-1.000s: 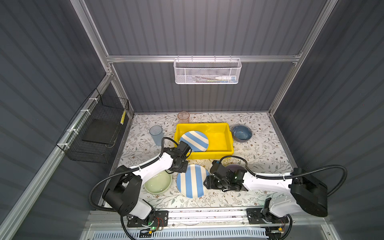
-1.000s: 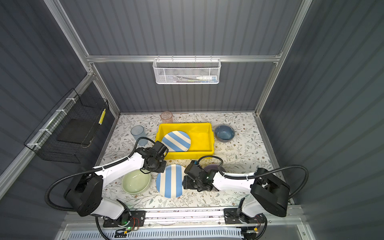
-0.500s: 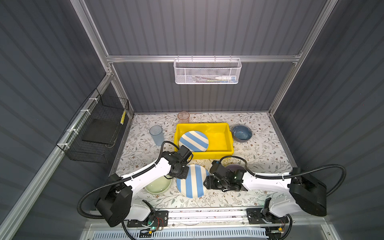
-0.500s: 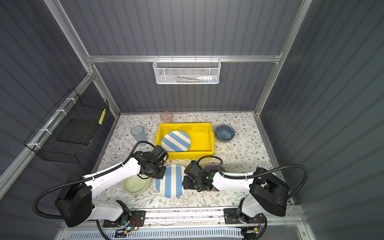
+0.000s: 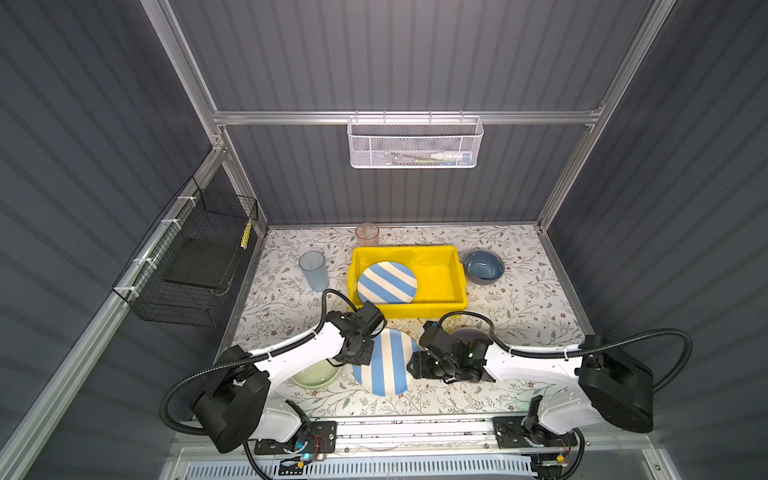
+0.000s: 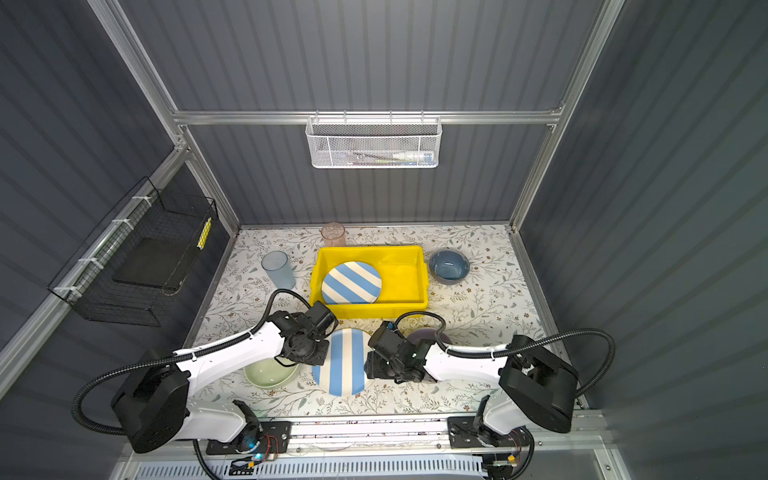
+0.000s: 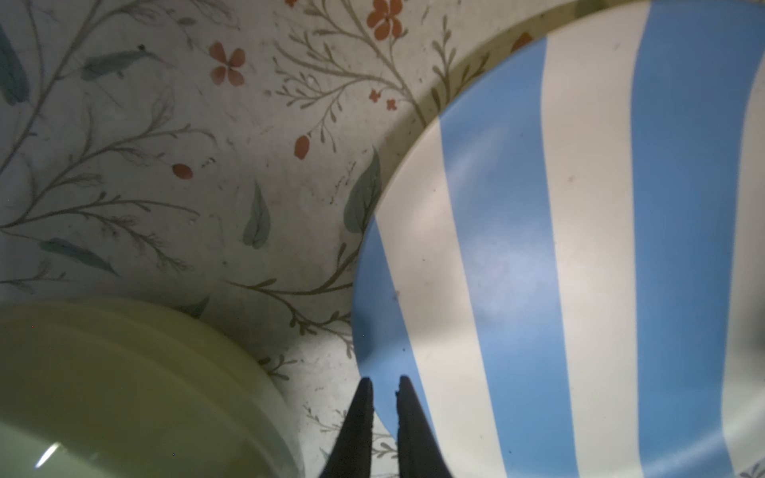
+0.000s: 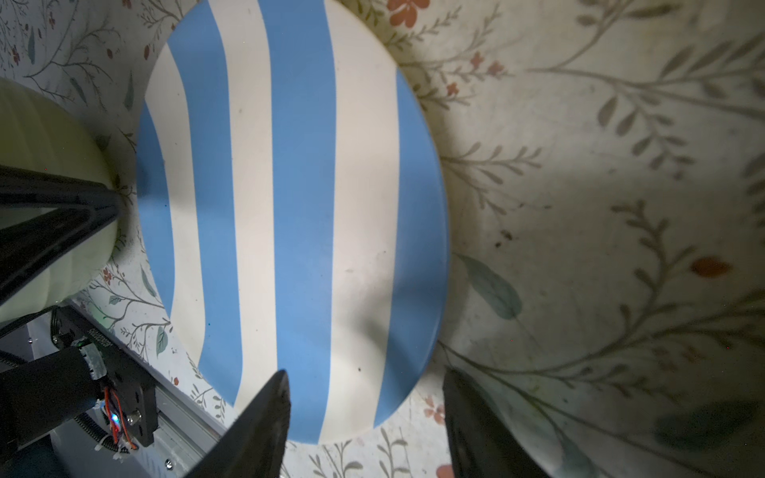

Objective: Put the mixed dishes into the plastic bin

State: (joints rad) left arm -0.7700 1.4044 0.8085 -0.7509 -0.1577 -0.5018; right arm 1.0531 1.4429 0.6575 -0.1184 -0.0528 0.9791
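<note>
striped plate (image 5: 388,365) flat on tabletop (image 5: 528,303), beside green bowl (image 5: 313,376)

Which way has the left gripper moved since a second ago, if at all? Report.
Yes. The left gripper moved away from the yellow bin, toward the striped plate on the table.

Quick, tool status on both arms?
Left tool: shut, empty, tips at the rim of the near striped plate.
Right tool: open, empty, straddling that plate's edge.

Around the striped plate (image 8: 289,207) my wrist views are dim, soft and edge-warped, my shadow crossing it; both top views look sharp.
</note>
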